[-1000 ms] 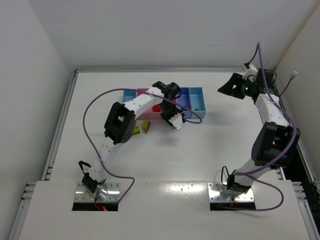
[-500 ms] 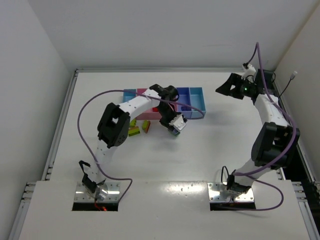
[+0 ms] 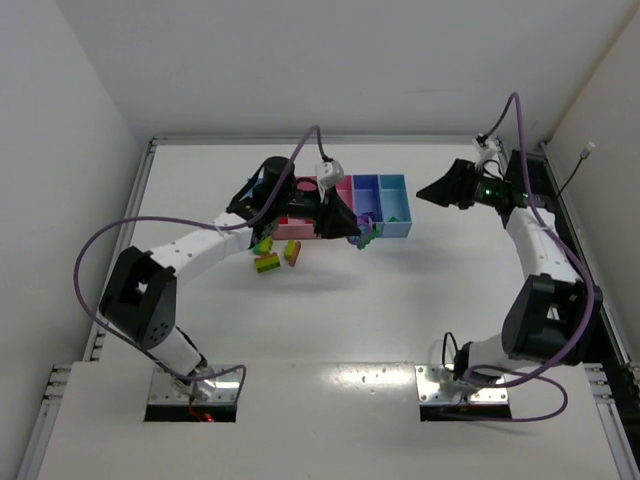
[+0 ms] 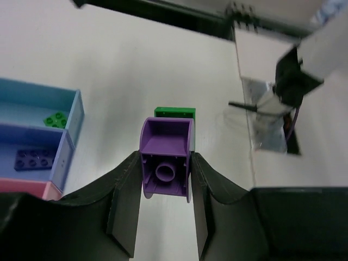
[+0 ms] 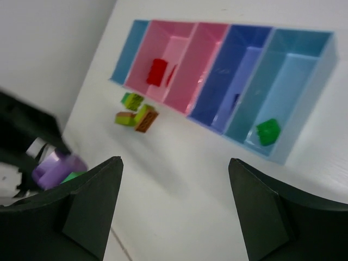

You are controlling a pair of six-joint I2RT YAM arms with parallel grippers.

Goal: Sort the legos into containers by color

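Bright even light, soft shadows, blurred wrist views

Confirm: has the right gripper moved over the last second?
Yes. In the top view the right gripper has shifted left, closer to the blue tray.

1. Five shallow rectangular trays stand in one touching row: light blue tray (image 5: pixel 126 54), wide pink tray (image 5: pixel 179 49), narrow pink tray (image 5: pixel 204 60), periwinkle tray (image 5: pixel 247 60), blue tray (image 5: pixel 296 70).
2. Red brick (image 5: pixel 157 71): lies in the wide pink tray.
3. Dark purple brick (image 4: pixel 33 159): flat, studs up, in the periwinkle tray.
4. Loose green brick (image 5: pixel 268 131): in the blue tray, at its near end.
5. Yellow-green brick (image 5: pixel 132 100), second yellow-green brick (image 5: pixel 124 118) and orange brick (image 5: pixel 145 118): clustered outside the trays, just before the wide pink tray.
6. Purple brick (image 4: pixel 166 142): clamped in the left gripper (image 4: pixel 166 163), hollow underside showing; a green brick (image 4: pixel 174 112) touches its far end.
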